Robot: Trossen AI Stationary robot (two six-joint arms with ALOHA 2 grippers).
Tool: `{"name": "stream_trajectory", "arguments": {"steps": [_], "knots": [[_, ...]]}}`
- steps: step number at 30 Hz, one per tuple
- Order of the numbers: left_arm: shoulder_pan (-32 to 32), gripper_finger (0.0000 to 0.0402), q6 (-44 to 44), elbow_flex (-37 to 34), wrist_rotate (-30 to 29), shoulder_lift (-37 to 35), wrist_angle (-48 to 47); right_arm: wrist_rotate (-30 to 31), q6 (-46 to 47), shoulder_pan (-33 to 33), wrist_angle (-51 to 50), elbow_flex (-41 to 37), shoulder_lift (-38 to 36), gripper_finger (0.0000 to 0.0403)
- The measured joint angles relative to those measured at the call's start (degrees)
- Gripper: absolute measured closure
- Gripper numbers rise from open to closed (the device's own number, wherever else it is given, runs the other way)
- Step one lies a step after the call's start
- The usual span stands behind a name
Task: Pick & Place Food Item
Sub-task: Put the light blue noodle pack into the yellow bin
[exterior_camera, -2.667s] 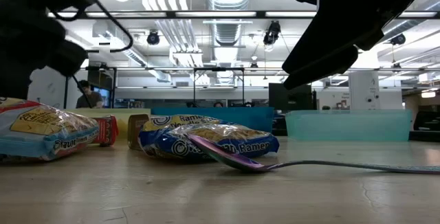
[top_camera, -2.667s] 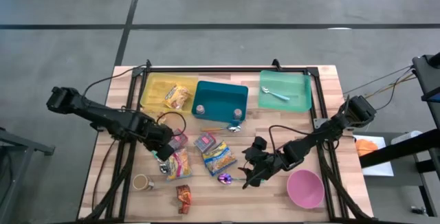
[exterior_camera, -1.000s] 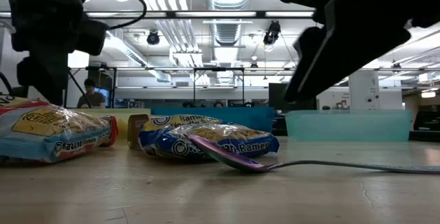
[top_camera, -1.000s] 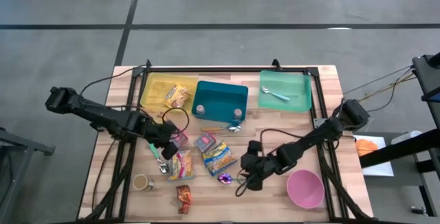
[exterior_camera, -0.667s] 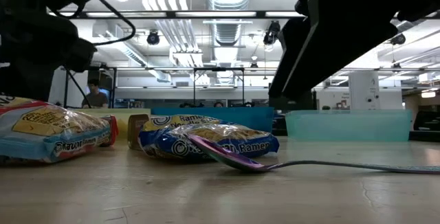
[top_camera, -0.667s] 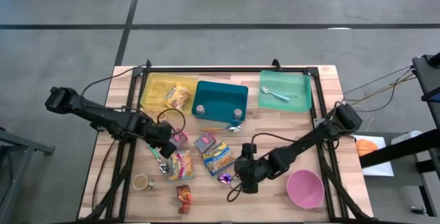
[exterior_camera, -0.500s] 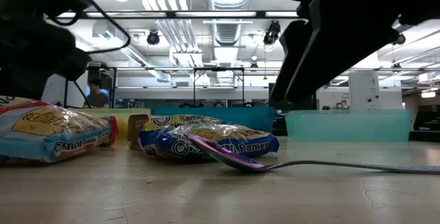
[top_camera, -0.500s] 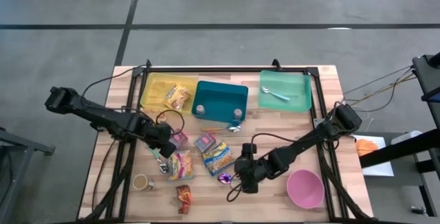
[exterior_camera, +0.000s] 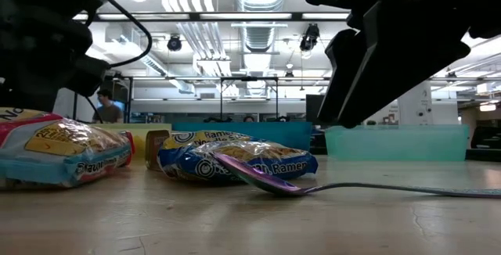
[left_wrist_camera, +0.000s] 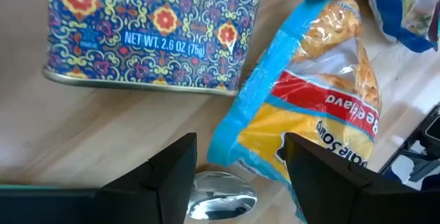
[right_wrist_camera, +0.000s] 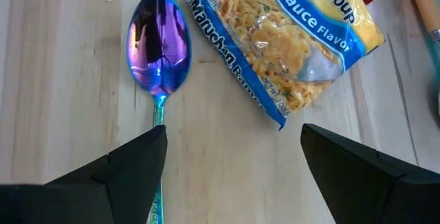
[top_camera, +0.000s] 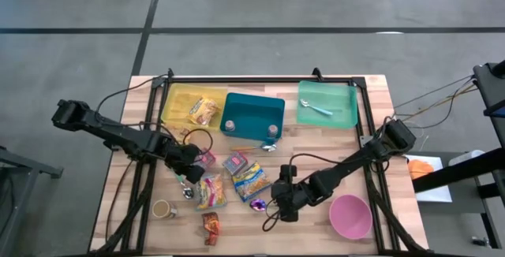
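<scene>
Two crinkly plastic noodle packets [top_camera: 251, 180] [top_camera: 209, 190] lie on the wood-grain table [top_camera: 371, 99]. Right gripper [right_wrist_camera: 230, 157] hangs spread above a glossy purple spoon [right_wrist_camera: 159, 45]; left gripper [left_wrist_camera: 237, 161], spread and empty, hovers over a shiny metal spoon [left_wrist_camera: 221, 198] beside a patterned tin [left_wrist_camera: 151, 31].

Purple spoon [exterior_camera: 258, 175] before ramen packet [exterior_camera: 235, 159]

Bare wood lies between the purple spoon [right_wrist_camera: 159, 52] and ramen packet [right_wrist_camera: 289, 42], giving the open right claw [right_wrist_camera: 230, 162] room.

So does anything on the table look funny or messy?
Nothing is spilled or broken. The noodle packets and the purple spoon just lie loose at odd angles on the table, outside the bins.
</scene>
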Motion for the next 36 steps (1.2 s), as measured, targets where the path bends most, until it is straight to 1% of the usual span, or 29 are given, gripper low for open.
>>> {"name": "stream_trajectory", "arguments": {"steps": [7,20,30,33,36], "knots": [[-0.04,0.0174,1.57,-0.44,1.12,0.00,5.09,0.00,-0.07,0.05,0.04,-0.02,-0.02,0.0072],[-0.17,0.0174,1.30,-0.44,2.37,0.00,3.62,0.00,-0.20,0.03,0.22,-0.02,-0.04,0.0072],[-0.19,0.0174,-0.21,-0.44,1.73,0.07,2.06,0.00,-0.22,0.03,0.50,-0.02,-0.11,0.0072],[-0.28,0.0174,-0.22,-0.44,1.87,1.83,2.57,0.00,-0.22,0.03,0.59,-0.02,-0.11,0.0072],[-0.50,0.0174,0.48,-0.44,3.57,5.67,5.31,0.00,-0.22,0.04,0.58,-0.02,-0.11,0.0072]]}}
